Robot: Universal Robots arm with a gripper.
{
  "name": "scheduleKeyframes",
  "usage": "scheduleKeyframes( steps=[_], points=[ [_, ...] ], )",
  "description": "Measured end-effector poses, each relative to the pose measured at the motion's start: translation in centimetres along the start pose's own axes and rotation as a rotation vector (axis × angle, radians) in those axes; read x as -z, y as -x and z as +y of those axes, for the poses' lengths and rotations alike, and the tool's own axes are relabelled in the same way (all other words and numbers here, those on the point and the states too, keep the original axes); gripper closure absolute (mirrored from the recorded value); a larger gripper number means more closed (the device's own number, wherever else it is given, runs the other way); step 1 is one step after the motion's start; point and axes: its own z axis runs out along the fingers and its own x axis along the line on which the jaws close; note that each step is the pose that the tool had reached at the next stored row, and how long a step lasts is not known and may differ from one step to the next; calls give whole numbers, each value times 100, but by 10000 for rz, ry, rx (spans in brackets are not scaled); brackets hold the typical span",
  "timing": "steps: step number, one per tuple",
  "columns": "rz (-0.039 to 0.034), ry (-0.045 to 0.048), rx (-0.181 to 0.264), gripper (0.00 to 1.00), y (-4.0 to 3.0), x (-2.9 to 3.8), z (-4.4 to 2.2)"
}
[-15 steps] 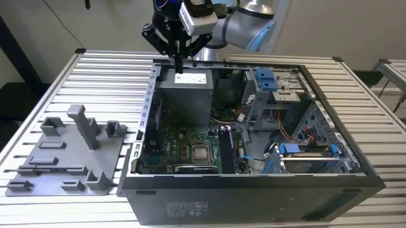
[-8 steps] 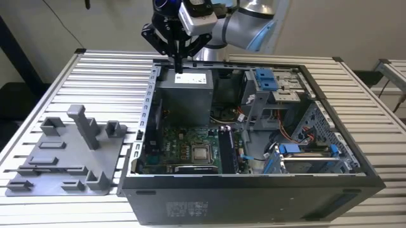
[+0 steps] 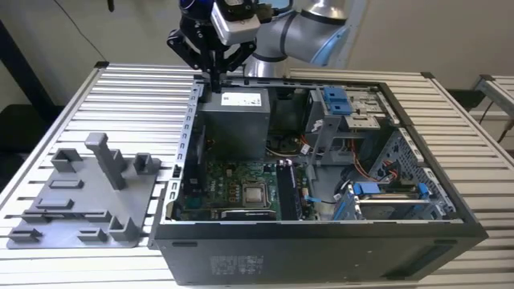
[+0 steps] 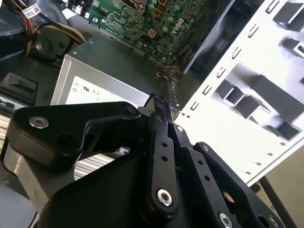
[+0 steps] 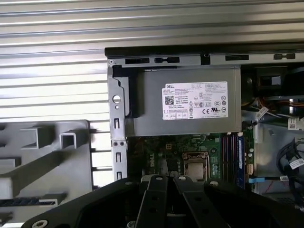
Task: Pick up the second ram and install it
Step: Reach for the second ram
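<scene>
Poised with the gripper above the rim of the open computer case, at the corner by the power supply and on the side toward the grey fixture plate. Jaws pressed together, with nothing seen between them in the second wrist view.

Judging by the first wrist view, apparently not installed yet: the second ram, in its holder on the grey fixture plate, just beside the case. Away from the jaws, outside the case. Long axis across the fixture plate, at right angles to the motherboard's memory slots.

Between jaws and slots, the power supply's grey block. Along the case's other side, blue drive brackets and loose cables, apart from the slots. Under everything, the slatted table, with the fixture plate just beside the case.
</scene>
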Motion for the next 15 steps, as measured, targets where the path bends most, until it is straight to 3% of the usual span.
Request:
scheduleKeyframes(
  steps=[15],
  points=[
    [1,0,1,89,-332,7,-23]
  ],
)
